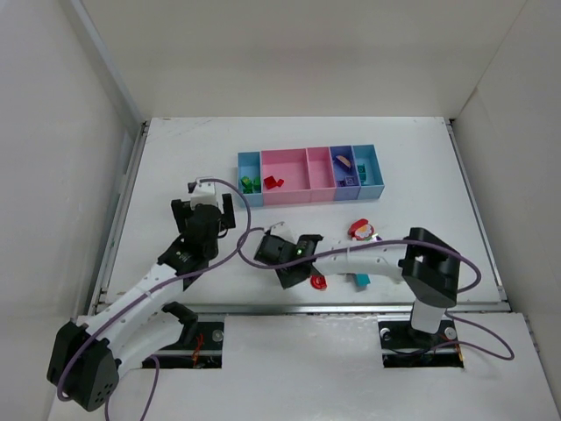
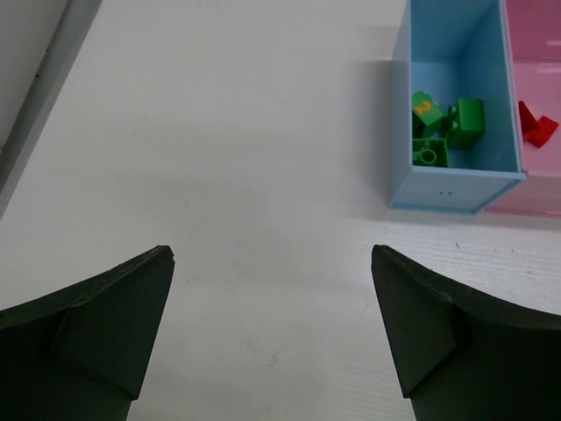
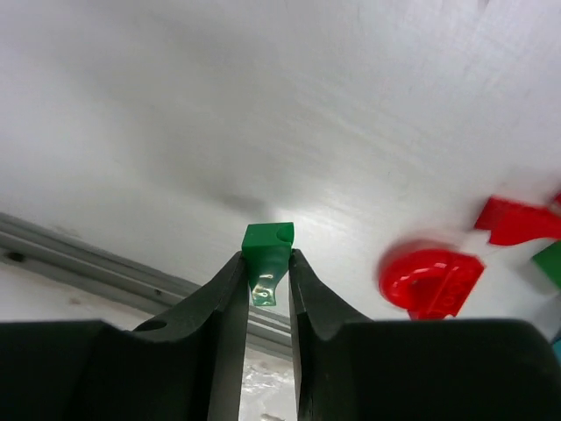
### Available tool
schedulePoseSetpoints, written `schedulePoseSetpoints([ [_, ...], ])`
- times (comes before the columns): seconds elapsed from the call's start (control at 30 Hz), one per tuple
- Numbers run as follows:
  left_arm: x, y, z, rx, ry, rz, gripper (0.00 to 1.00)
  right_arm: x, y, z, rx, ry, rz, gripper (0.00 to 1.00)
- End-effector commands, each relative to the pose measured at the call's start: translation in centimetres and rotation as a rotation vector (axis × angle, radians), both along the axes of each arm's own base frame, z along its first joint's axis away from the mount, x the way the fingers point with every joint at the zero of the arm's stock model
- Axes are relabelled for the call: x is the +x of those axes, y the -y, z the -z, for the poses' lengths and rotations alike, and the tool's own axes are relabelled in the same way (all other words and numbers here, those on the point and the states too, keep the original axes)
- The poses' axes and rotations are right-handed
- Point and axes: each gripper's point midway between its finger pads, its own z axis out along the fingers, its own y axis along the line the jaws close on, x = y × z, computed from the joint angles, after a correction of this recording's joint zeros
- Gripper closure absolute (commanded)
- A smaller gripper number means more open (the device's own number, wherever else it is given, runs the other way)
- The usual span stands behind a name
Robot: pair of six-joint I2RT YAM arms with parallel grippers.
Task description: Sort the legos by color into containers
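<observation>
Green lego (image 3: 268,239) is pinched between the right gripper (image 3: 266,261) fingers at centre of the right wrist view, pads pressed on both its sides, top end poking past the tips; can't tell if it touches the table (image 3: 263,105). Red round piece (image 3: 429,281) lies on the table just right of it, a flatter red piece (image 3: 517,219) further toward the right edge, and a green scrap (image 3: 552,263) is cut off by the frame below that. Metal rail (image 3: 79,254) crosses the lower left of that view. In the top view the right arm reaches left across the lower middle of the frame. The red round piece and a teal piece (image 1: 361,280) lie just below the arm, and a small red/white/green pile (image 1: 360,231) sits just above it. Containers (image 1: 307,200) form a row in the upper middle. Leftmost light blue bin (image 1: 248,164) holds green legos (image 2: 445,132): three show in the left wrist view, one marked with a yellow "2". Wide pink bin (image 1: 296,167) holds red pieces (image 1: 273,182) at its left end. Purple-blue bin (image 1: 337,189) holds a pinkish piece (image 1: 344,160) and a purple piece (image 1: 349,181). Rightmost light blue bin (image 1: 373,181) holds a teal brick (image 1: 361,168). Left gripper (image 2: 272,254) is spread wide over bare table, down-left of the leftmost bin in the left wrist view and apart from it.
</observation>
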Motion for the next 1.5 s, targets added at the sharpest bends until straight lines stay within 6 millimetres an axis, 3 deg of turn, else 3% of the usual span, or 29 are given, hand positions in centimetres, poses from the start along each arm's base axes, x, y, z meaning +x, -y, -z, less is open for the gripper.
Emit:
schedulePoseSetpoints([
  [0.0, 0.3, -2.1, -1.4, -0.016, 0.077, -0.115, 0.06, 4.7, -2.1, -6.3, 0.086, 0.147, -0.004, 1.0],
  [0.03, 0.2, -2.3, -1.4, -0.023, 0.083, -0.135, 0.06, 6.7, -1.9, -7.6, 0.112, 0.173, 0.021, 1.0],
  [0.07, 0.2, -2.9, -1.5, -0.019, 0.086, -0.16, 0.06, 8.2, -3.0, -9.5, 0.17, 0.204, 0.022, 1.0],
  [0.2, 0.4, -4.6, -1.0, -0.025, 0.079, -0.231, 0.06, 14.3, -5.0, -13.9, 0.286, 0.314, -0.021, 1.0],
  [0.27, 0.5, -5.8, -0.8, -0.026, 0.073, -0.275, 0.07, 17.3, -5.3, -14.9, 0.3, 0.339, -0.042, 1.0],
  [0.3, 0.6, -6.2, -0.9, -0.03, 0.081, -0.291, 0.07, 19.0, -6.4, -17.4, 0.352, 0.386, -0.043, 1.0],
  [0.33, 0.6, -7.2, -0.1, -0.022, 0.069, -0.321, 0.08, 20.7, -6.9, -16.1, 0.323, 0.392, -0.053, 1.0],
  [0.4, 0.7, -8.1, 0.0, -0.022, 0.071, -0.352, 0.08, 23.6, -7.2, -16.2, 0.335, 0.413, -0.046, 1.0],
  [0.47, 0.4, -9.0, 0.7, -0.009, 0.041, -0.377, 0.09, 26.6, -8.8, -16.2, 0.372, 0.429, -0.048, 1.0],
  [0.5, 0.4, -9.3, 0.7, -0.008, 0.041, -0.388, 0.09, 27.3, -9.5, -16.1, 0.394, 0.419, -0.071, 1.0],
  [0.53, 0.4, -9.7, 0.9, -0.004, 0.033, -0.4, 0.09, 29.0, -10.0, -18.1, 0.443, 0.458, -0.064, 1.0],
  [0.57, 0.3, -10.4, 0.9, -0.004, 0.033, -0.425, 0.09, 29.6, -10.9, -16.1, 0.43, 0.438, -0.08, 1.0],
  [0.67, 0.3, -11.1, 1.1, -0.007, 0.031, -0.446, 0.09, 32.1, -11.9, -16.0, 0.464, 0.471, -0.093, 1.0],
  [0.77, 0.2, -12.0, 1.3, -0.002, 0.023, -0.475, 0.09, 32.7, -12.7, -15.2, 0.502, 0.458, -0.12, 0.98],
  [0.93, 0.3, -12.5, 1.2, -0.019, 0.023, -0.489, 0.09, 32.7, -12.7, -13.8, 0.499, 0.432, -0.14, 0.38],
  [1.07, 0.2, -12.8, 1.2, -0.019, 0.023, -0.498, 0.09, 32.3, -12.2, -13.8, 0.505, 0.415, -0.164, 0.22],
  [1.2, 0.4, -12.5, 1.3, -0.027, 0.019, -0.479, 0.11, 31.8, -11.0, -16.7, 0.518, 0.434, -0.169, 0.2],
  [1.23, 0.3, -12.5, 1.3, -0.018, 0.015, -0.476, 0.11, 32.0, -10.0, -16.6, 0.503, 0.433, -0.151, 0.2],
  [1.3, 0.4, -12.4, 1.3, -0.021, 0.014, -0.467, 0.11, 31.7, -8.5, -18.7, 0.504, 0.457, -0.131, 0.2],
  [1.43, 0.6, -12.1, 0.7, -0.023, 0.03, -0.445, 0.11, 29.5, -4.2, -17.6, 0.408, 0.38, -0.067, 0.2],
  [1.47, 0.5, -12.0, 1.2, -0.025, 0.019, -0.432, 0.11, 27.9, -2.1, -14.0, 0.334, 0.29, -0.037, 0.2],
])
